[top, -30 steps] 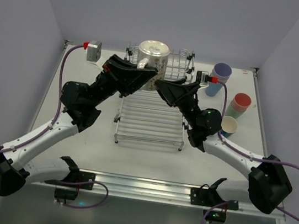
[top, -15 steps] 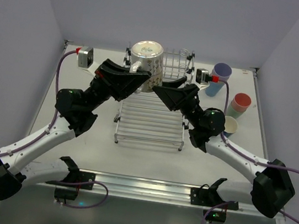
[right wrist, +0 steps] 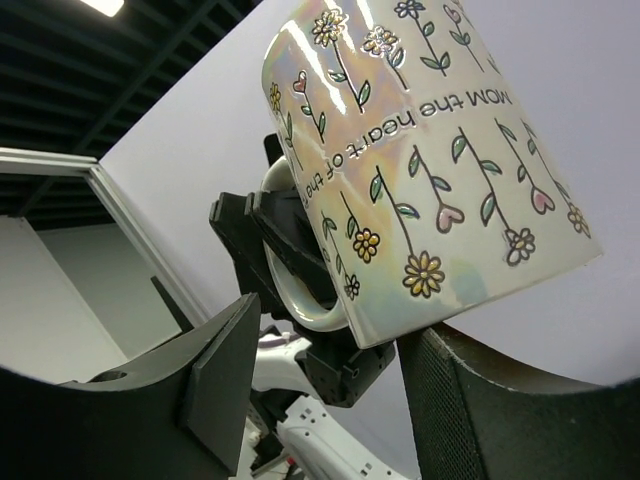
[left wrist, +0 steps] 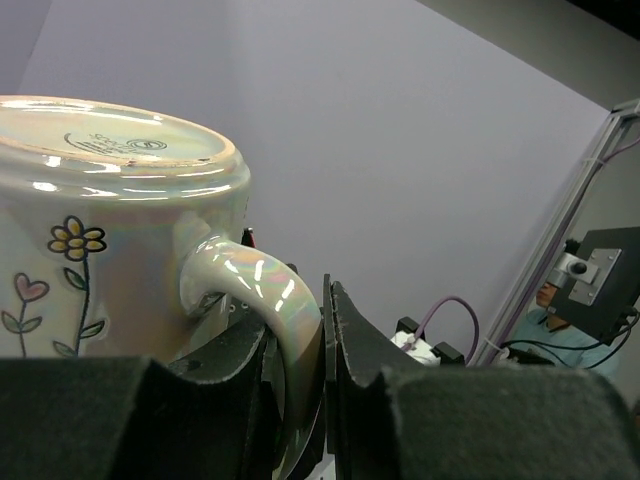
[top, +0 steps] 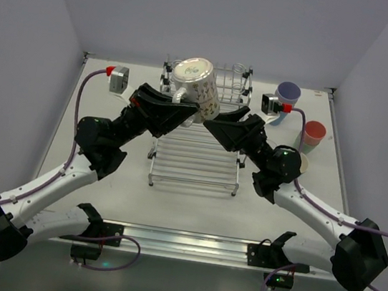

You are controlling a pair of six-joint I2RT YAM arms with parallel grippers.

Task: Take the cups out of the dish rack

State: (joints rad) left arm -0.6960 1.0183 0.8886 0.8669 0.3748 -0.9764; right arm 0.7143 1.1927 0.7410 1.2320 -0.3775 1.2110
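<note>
White table [top: 192, 210] as base. Chrome dish rack [top: 196, 157] at centre, running near to far, raised loops at far end; no cup seen on flat slats, loop tier partly hidden behind mug. Pearly flower-print mug [top: 197, 84] up in air over far end of rack, clear of wires, upside down and tilted: base up and far-left, rim down and near-right, long axis slanting toward right arm.

Off rack already, far right on table: lavender cup [top: 286, 93] stacked on blue cup [top: 276, 117], pink cup [top: 314, 132] nearer, tan cup [top: 301, 163] mostly hidden behind right arm.

Left gripper [left wrist: 300, 345] clamped on mug handle [left wrist: 250, 285], reaching from left, apparently bearing whole weight. Right gripper [right wrist: 335, 345] just under and right of mug, jaws apart, straddling rim end; one finger [right wrist: 470, 400] close to mug wall, contact not clear.

Looks like a handover: rim end nearest right arm, handle side taken by left. Needs right jaws across mug wall, square to slanted axis, before any release by left. Risk: glossy wall, slip if pinched at rim only.
</note>
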